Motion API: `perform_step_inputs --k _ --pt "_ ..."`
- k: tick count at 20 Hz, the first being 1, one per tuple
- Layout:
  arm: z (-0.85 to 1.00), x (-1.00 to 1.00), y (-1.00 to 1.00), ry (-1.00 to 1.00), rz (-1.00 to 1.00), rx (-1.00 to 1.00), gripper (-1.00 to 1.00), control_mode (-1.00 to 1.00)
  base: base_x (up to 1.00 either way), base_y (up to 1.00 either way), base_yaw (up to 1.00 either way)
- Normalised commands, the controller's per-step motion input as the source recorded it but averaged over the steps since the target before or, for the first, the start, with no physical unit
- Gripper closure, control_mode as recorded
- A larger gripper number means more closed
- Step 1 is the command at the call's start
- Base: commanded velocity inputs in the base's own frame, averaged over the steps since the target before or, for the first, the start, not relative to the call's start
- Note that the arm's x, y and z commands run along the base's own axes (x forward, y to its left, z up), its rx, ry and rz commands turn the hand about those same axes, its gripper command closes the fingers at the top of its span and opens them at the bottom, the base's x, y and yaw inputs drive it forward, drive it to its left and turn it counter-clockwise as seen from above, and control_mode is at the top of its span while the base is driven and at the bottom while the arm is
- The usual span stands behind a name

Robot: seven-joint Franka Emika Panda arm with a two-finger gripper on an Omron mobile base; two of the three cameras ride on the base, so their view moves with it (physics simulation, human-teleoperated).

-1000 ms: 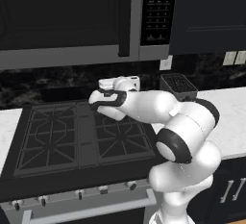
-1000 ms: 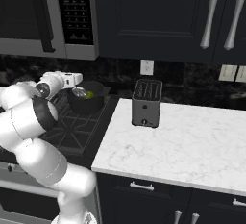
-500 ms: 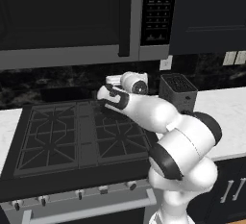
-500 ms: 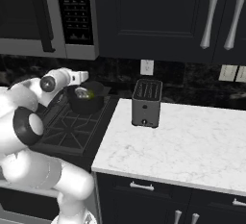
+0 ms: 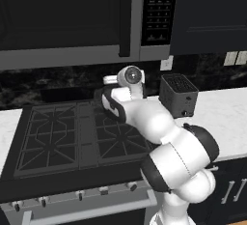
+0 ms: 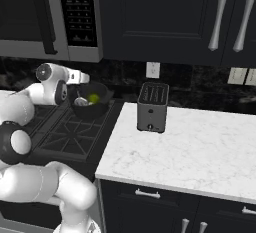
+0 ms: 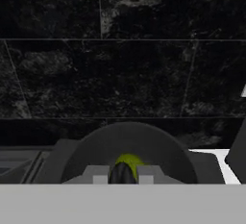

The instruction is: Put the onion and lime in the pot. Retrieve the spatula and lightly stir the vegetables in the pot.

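- A simulated kitchen: a black gas stove (image 5: 72,137) set between white marble counters (image 6: 190,147), with a dark microwave (image 5: 87,16) mounted above it and dark cabinets (image 6: 165,17) to the right.
- The white robot arm (image 5: 159,132) reaches up and forward over the rear right of the stove.
- The pot (image 6: 91,100), dark with a flared rim, sits on the rear right burner, near the edge of the counter.
- The lime (image 6: 93,98), a small yellow-green ball, lies inside the pot.
- A thin pale piece that may be the spatula's head shows in the pot beside the lime; it is too small to be certain.
- The onion cannot be made out.
- The gripper (image 7: 123,174) is clenched, its two dark finger tips drawn close together; whether they pinch anything cannot be told.
- In the hand view the gripper sits level with the pot's rim, the lime just behind the tips, with the dark tiled backsplash (image 7: 120,64) beyond.
- A boxy dark toaster (image 6: 152,107) stands on the counter just right of the stove, apart from the pot.
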Motion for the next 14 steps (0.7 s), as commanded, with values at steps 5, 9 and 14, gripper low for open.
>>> perform_step_inputs --k 5,9,14 --pt "-0.55 0.51 0.02 -0.10 0.00 -0.04 1.00 -1.00 0.00 0.00 0.00" --pt "-0.44 0.36 0.00 -0.24 0.00 -0.13 1.00 -1.00 0.00 0.00 0.00" --pt "-0.11 0.00 0.00 -0.37 0.02 -0.14 1.00 -1.00 0.00 0.00 0.00"
